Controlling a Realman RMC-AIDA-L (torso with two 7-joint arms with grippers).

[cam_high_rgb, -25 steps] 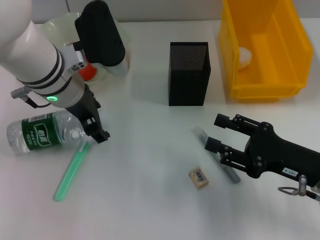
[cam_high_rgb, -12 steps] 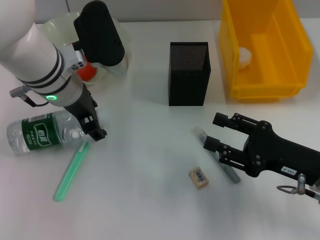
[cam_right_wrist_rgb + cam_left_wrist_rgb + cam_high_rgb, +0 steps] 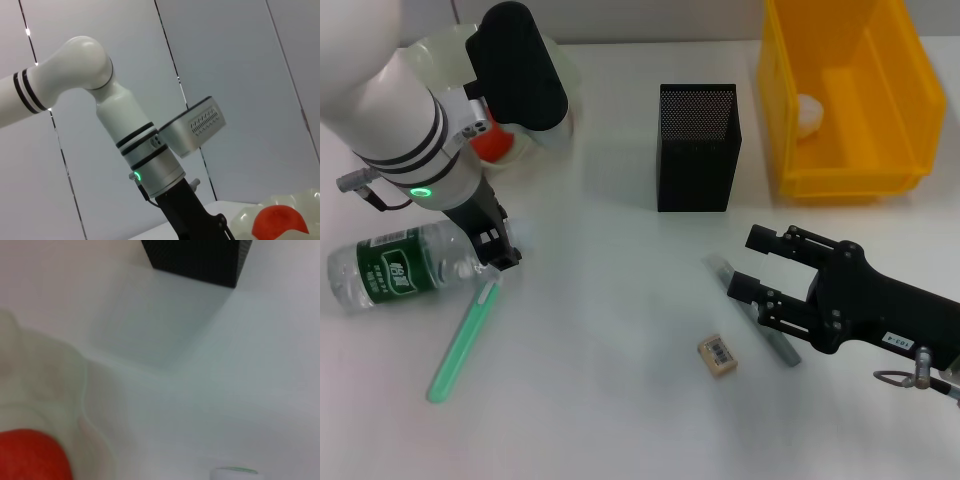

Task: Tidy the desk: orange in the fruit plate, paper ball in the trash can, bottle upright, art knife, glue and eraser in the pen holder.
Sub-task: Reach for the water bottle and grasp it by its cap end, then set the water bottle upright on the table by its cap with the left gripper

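Note:
The bottle (image 3: 398, 270) lies on its side at the left, cap (image 3: 471, 266) pointing right. My left gripper (image 3: 496, 248) hangs right at the cap end. The cap's edge (image 3: 235, 471) shows in the left wrist view. The glue (image 3: 462, 338) lies just below the cap. The orange (image 3: 490, 144) sits in the fruit plate (image 3: 432, 48), partly behind my left arm. My right gripper (image 3: 753, 264) is open, high over the art knife (image 3: 758, 314). The eraser (image 3: 717, 356) lies to its left. The pen holder (image 3: 697, 146) stands mid-table. The paper ball (image 3: 807, 113) lies in the trash can (image 3: 895, 100).
The left wrist view shows the orange (image 3: 29, 456), the plate's rim (image 3: 82, 390) and the pen holder's base (image 3: 195, 260). The right wrist view shows my left arm (image 3: 130, 135), the orange (image 3: 278, 223) and the plate (image 3: 305, 200).
My left gripper has moved back and to the left, closer to the bottle's cap. The bottle has shifted slightly to the left. The right arm has not moved.

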